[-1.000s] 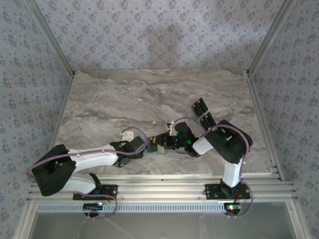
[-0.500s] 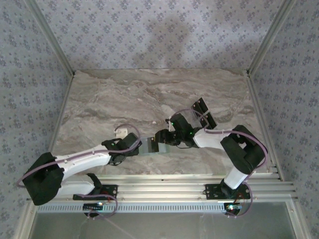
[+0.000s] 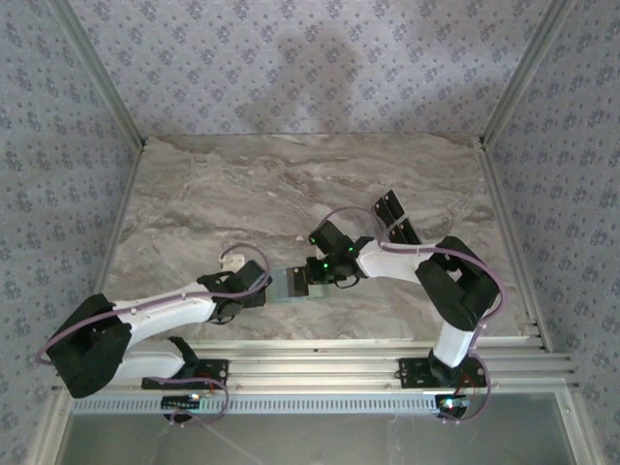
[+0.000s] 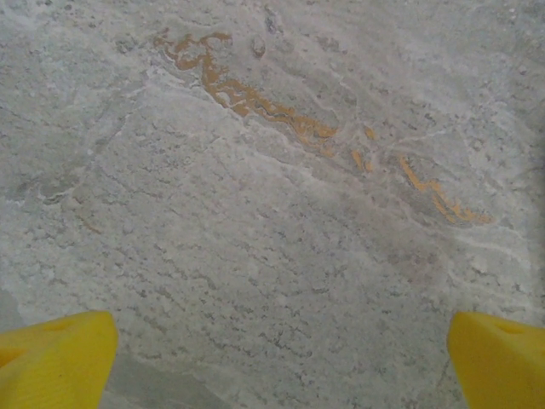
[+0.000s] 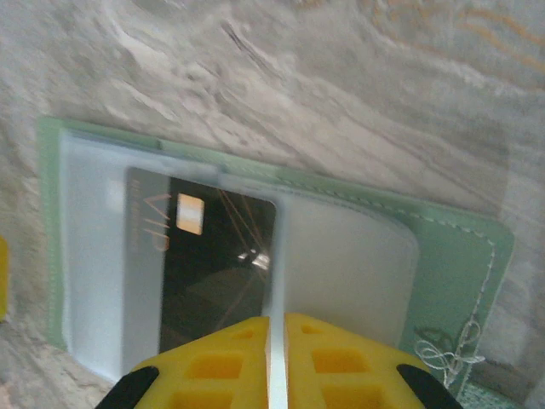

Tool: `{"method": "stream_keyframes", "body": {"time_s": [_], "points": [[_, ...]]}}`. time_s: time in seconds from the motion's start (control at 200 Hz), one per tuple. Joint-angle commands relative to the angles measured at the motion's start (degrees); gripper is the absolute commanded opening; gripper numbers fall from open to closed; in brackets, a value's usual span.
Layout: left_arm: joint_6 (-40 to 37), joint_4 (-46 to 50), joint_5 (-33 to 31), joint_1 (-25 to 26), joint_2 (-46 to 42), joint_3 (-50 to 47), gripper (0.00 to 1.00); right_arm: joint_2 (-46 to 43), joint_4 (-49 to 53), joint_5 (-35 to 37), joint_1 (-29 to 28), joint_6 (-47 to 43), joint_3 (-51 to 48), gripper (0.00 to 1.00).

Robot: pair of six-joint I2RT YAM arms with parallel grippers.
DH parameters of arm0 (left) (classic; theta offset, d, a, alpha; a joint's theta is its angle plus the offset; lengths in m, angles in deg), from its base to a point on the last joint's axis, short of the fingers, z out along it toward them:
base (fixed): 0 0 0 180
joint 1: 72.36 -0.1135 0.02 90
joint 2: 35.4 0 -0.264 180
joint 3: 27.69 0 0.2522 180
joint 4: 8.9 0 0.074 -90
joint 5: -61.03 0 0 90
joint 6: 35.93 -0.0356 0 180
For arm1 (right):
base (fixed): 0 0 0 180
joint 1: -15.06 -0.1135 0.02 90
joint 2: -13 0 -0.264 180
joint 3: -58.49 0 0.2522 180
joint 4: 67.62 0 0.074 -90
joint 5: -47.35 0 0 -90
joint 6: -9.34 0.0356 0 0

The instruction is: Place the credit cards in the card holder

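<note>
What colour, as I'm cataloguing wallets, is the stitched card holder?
The card holder is pale sage green, white-stitched; clearest in the right wrist view.

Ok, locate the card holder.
In the top view the card holder lies near the table's front edge, centre, between the left gripper and right gripper.

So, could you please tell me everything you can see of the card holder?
The card holder is pale green, with white stitching along its edge and a small stitched bow at one corner. It lies opened flat on the marble table. Its clear sleeve holds a black card with a gold chip. The shut right claw hovers over its near edge; contact is unclear.
</note>
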State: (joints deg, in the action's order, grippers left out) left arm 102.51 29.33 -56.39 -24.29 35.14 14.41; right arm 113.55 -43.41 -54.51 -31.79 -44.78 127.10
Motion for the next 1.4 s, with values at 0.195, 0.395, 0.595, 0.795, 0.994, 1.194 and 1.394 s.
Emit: {"method": "stream_keyframes", "body": {"time_s": [0.195, 0.395, 0.595, 0.795, 0.994, 1.194, 1.394], "points": [[-0.63, -2.83, 1.48, -0.34, 3.64, 0.47, 1.00, 2.26, 3.09, 1.93, -0.96, -2.03, 2.28, 0.13], [-0.70, -4.03, 2.28, -0.30, 6.04, 0.93, 1.00, 3.41, 2.46, 1.14, -1.47, -1.69, 3.06, 0.13], [-0.69, -5.12, 2.97, -0.28, 7.14, 0.84, 1.00, 4.30, 1.86, 0.48, -2.43, -1.03, 4.35, 0.13], [-0.50, -6.12, 3.36, -0.01, 8.03, 0.58, 1.00, 4.78, 0.98, -0.48, -3.81, -0.28, 5.32, 0.13], [-0.46, -6.46, 3.47, 0.45, 8.38, 0.58, 1.00, 5.36, 0.64, -1.33, -4.98, -0.28, 6.50, 0.13], [-0.45, -5.98, 3.32, 0.62, 8.21, 0.84, 1.00, 3.48, 1.66, 0.25, -4.42, -0.71, 5.20, 0.16], [-0.46, -5.41, 3.02, 0.62, 8.15, 1.30, 1.00, 0.27, -0.12, 0.43, -1.82, -0.45, -0.63, 0.16]]}}
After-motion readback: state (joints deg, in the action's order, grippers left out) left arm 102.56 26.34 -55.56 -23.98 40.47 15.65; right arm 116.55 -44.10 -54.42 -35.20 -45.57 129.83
